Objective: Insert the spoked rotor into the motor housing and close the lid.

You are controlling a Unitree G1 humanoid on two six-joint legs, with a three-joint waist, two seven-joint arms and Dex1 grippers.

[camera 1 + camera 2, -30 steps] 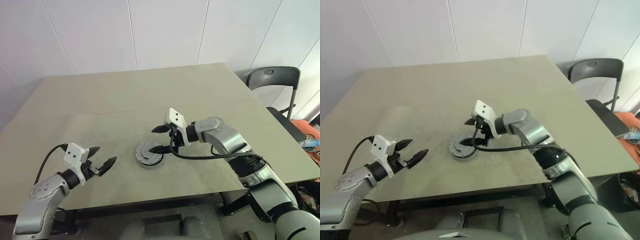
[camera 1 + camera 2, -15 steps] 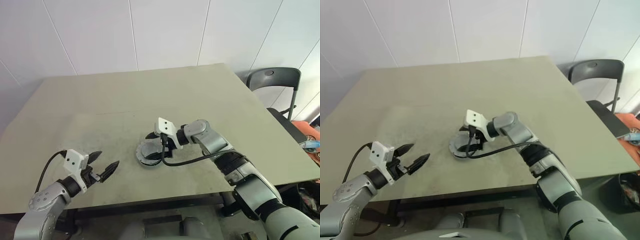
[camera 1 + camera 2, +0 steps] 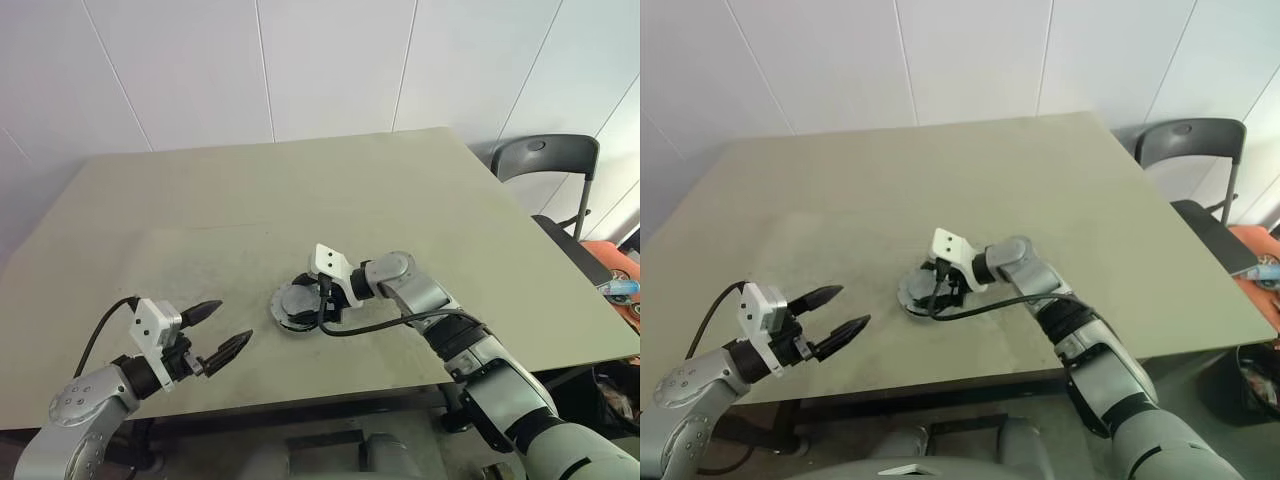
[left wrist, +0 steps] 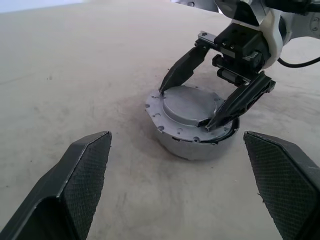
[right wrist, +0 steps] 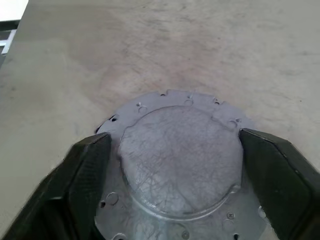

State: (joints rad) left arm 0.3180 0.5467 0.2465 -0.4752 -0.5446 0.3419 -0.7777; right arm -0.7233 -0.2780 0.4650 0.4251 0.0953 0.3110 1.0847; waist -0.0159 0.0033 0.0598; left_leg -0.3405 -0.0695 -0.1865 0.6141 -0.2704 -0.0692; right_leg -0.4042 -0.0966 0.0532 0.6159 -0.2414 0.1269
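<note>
The lid [image 4: 189, 104] sits on the motor housing [image 4: 195, 142] mid-table. The right gripper [image 4: 212, 102] straddles its raised centre, fingers spread, apparently to seat it; the left gripper [image 3: 221, 326] waits wide open, near-left.

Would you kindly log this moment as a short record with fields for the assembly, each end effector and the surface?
assembly: round grey metal lid with notched edge seated on the round motor housing
right end effector: open, fingers straddling the lid's raised centre, tips at its rim
left end effector: open, holding nothing, apart from the assembly
surface: beige table
bystanding item: dark chair beyond the table's right corner
</note>
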